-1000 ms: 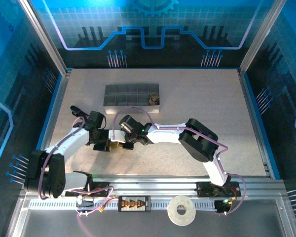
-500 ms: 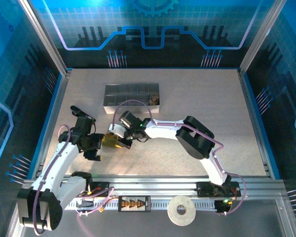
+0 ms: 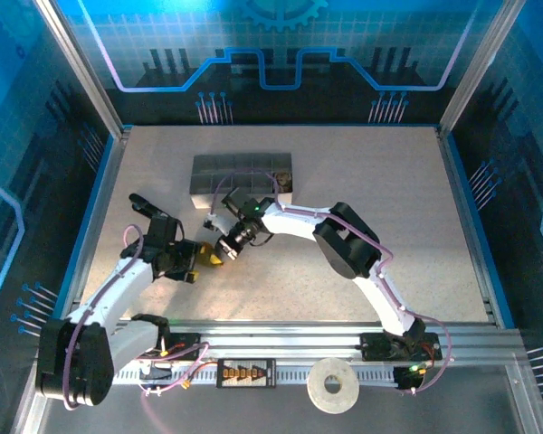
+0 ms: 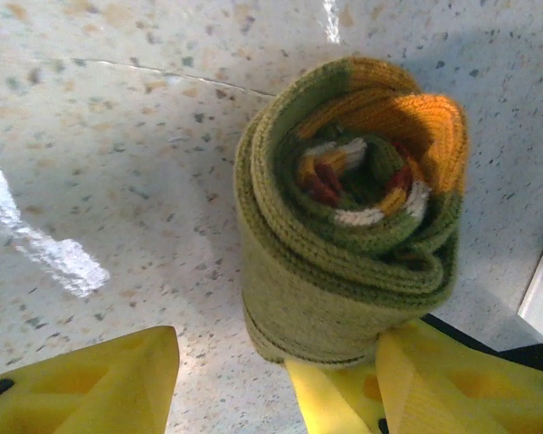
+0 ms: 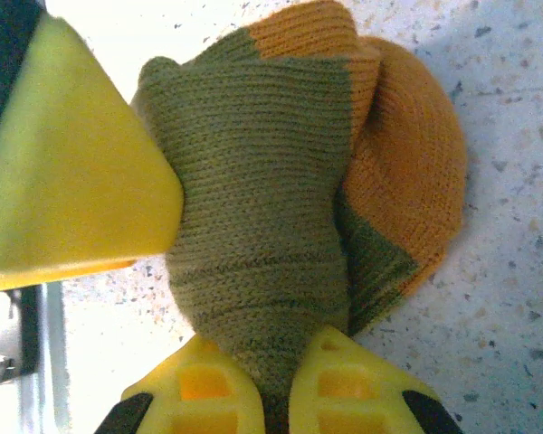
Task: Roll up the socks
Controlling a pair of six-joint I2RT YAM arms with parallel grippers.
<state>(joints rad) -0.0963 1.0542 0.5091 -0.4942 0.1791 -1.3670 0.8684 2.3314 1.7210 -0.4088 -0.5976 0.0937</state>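
Observation:
The olive green sock (image 4: 353, 226) with an orange toe and thin stripes is wound into a tight roll standing on end on the table. My right gripper (image 5: 276, 366) is shut on the roll's outer olive layer (image 5: 253, 208), with the orange part to the right. My left gripper (image 4: 271, 371) stands open at the roll's base. Its right finger (image 4: 452, 380) touches the roll and its left finger (image 4: 81, 380) is apart from it. In the top view both grippers (image 3: 195, 263) (image 3: 224, 250) meet left of centre. A brownish bundle (image 3: 281, 183) lies in the tray, too small to name.
The grey divided tray (image 3: 226, 174) stands just behind the two grippers, close to the right arm's wrist. Speckled tabletop stretches to the right and back. Blue walls fence the table on three sides.
My left gripper pulled back to the left, opened wider, then returned to the roll. The right gripper kept its hold and shifted slightly toward the tray.

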